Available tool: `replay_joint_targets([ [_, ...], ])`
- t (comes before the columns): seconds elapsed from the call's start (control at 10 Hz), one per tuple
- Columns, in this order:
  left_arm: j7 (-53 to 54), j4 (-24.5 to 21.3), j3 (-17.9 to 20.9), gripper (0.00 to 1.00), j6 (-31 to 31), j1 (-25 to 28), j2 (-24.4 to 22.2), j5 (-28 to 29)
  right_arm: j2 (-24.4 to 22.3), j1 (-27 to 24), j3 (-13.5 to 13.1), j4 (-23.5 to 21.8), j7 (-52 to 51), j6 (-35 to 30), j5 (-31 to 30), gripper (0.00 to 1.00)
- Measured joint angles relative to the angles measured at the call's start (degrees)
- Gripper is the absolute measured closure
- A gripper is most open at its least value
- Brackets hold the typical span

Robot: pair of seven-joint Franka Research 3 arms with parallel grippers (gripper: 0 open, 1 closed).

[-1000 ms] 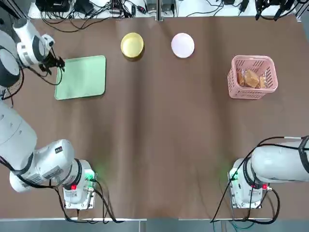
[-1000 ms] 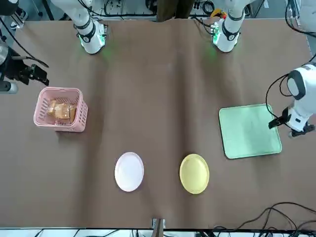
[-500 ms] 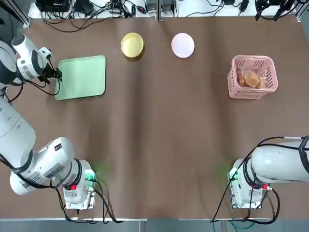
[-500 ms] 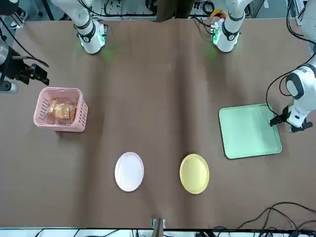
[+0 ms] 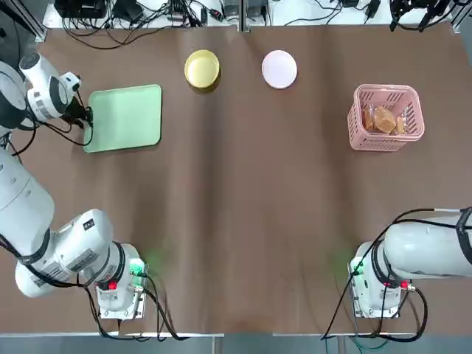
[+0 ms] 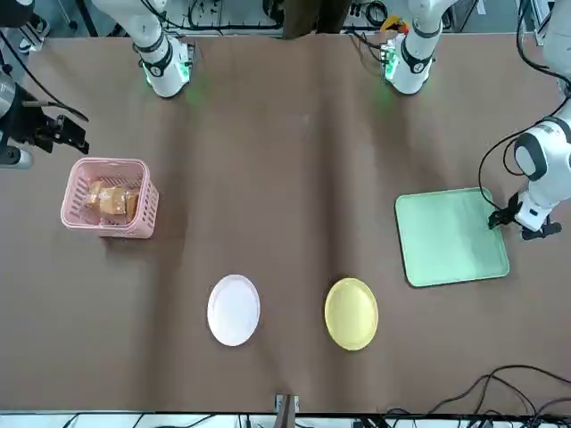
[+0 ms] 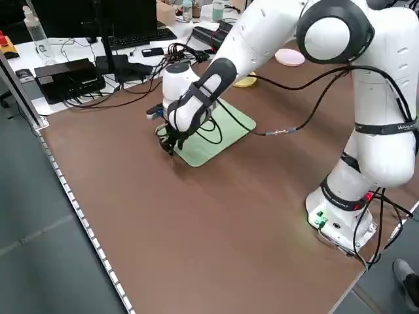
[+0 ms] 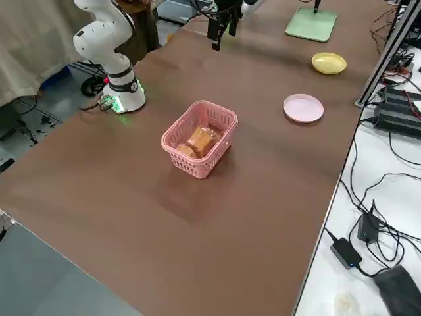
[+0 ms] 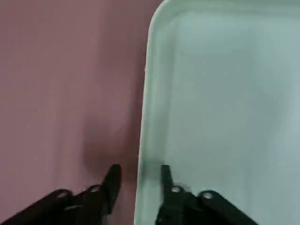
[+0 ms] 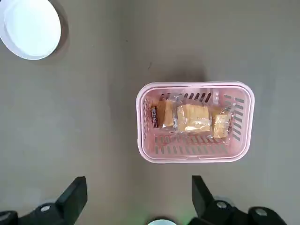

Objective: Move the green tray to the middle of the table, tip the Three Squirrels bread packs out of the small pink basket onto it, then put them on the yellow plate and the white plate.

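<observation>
The left gripper (image 9: pixel 138 176) is sitting low at the outer edge of the green tray (image 5: pixel 127 116), its fingers (image 9: pixel 112 180) spread narrowly, one outside the low rim and the other just inside it, so the rim is lying in the gap between them; whether the pads are already touching it cannot be told. From these fingers the tray is stretching to the right, toward the middle of the tabletop (image 5: pixel 236 206), so a pull or push along that line is probably what the first step calls for. The tray is lying off to the robot's left, not yet moved to the middle.

The right gripper (image 10: pixel 138 197) is hanging high above the small pink basket (image 5: pixel 386 116), fingers spread wide and holding nothing. The basket is lying just beyond them, upright, its long side running across the gap between the fingers. The Three Squirrels bread packs (image 10: pixel 192 117) are resting inside it in a row; a dark strip of print is showing on one wrapper, but nothing on it is legible.

The yellow plate (image 5: pixel 201 68) and the white plate (image 5: pixel 279 68) are sitting bare, side by side but apart, far from both sets of fingers.
</observation>
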Motion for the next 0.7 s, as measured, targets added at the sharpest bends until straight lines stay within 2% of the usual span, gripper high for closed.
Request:
replay_joint_targets([
  [0.2, 0.2, 0.1, -0.3, 0.91, -0.3, 0.0, -0.2, 0.0, 0.0, 0.0, 0.0, 0.0, 0.0, 0.0, 0.0, 0.01],
  [0.5, 1.5, -0.2, -0.5, 0.93, -1.1, 0.0, -0.4, 0.0, 0.0, 0.0, -0.1, 0.0, 0.0, 0.0, 0.0, 0.01],
  [0.7, 4.7, -4.3, -1.6, 0.93, -1.9, 0.0, -3.2, 0.1, 0.0, 0.0, -0.1, 0.0, 0.0, 0.0, 0.0, 0.01],
])
